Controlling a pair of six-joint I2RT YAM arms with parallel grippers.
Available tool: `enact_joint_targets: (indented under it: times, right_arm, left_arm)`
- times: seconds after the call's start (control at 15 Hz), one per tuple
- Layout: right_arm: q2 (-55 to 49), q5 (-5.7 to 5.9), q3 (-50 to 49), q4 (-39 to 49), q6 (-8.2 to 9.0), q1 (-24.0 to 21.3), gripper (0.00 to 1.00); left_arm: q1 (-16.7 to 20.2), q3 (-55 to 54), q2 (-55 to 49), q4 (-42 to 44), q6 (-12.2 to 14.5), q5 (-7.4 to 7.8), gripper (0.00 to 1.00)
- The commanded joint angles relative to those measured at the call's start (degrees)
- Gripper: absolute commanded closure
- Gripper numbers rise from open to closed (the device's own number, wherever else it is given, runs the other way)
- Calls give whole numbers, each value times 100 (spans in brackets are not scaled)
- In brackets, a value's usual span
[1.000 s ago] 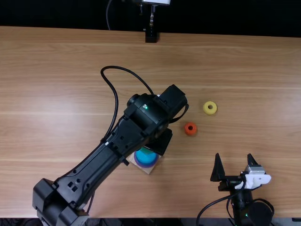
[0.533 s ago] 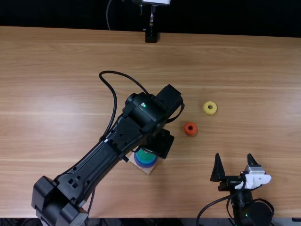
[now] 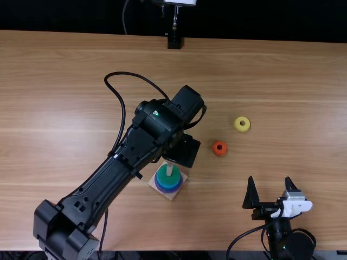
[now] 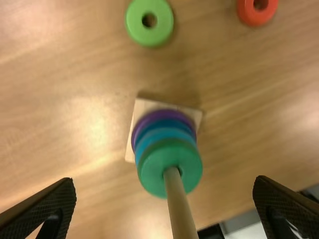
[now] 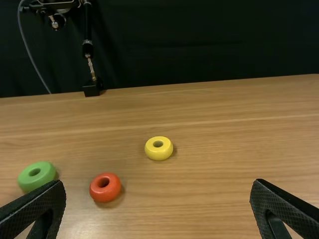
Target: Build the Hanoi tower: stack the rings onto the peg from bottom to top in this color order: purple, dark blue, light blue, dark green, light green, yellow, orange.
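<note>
Over the back of the peg base, my left gripper [image 3: 181, 150] shows as a black body. In the left wrist view that gripper [image 4: 164, 183] is open, nothing held, the peg [image 4: 178, 204] between its fingers. Purple [image 4: 138, 130], blue and light blue [image 4: 144, 143] rings lie under the dark green ring [image 4: 153, 172] on the peg. Light green [image 4: 134, 25] and orange-red [image 4: 251, 16] rings lie loose; the yellow ring [image 3: 237, 125] is farther back. My right gripper [image 3: 269, 181] stands apart near the front right; in the right wrist view this gripper [image 5: 158, 183] is open and holds nothing.
The square wooden base [image 3: 173, 195] sits on the table [image 3: 293, 81], front of middle. A black stand [image 3: 174, 41] is at the back edge. My left arm spans from front left to the middle, its cable looping out behind.
My left arm has shifted left in the top view, uncovering the peg and more of the dark green ring. The right arm has kept still.
</note>
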Motion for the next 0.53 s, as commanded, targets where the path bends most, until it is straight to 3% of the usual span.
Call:
enact_joint_targets:
  times: [0.0, 0.13, 0.2, 0.27, 0.33, 0.47]
  right_arm:
    - [-73, -2, -88, -66, 7, -82, 0]
    - [-73, -2, -88, -66, 7, -82, 0]
    - [-73, -2, -88, -55, 7, -82, 0]
    - [-73, -2, -88, -55, 7, -82, 0]
    - [-73, -2, -88, -66, 7, -82, 0]
    - [-73, -2, -88, -66, 7, -82, 0]
  left_arm:
    - [24, 69, 273, 115, 120, -417, 0]
    - [24, 113, 519, 400, 732, -838, 0]
    - [24, 95, 660, 558, 1196, -923, 0]
    - [24, 95, 800, 758, 1544, -933, 0]
    - [24, 95, 967, 948, 1723, -933, 0]
    - [139, 122, 1293, 1381, 1744, -881, 0]
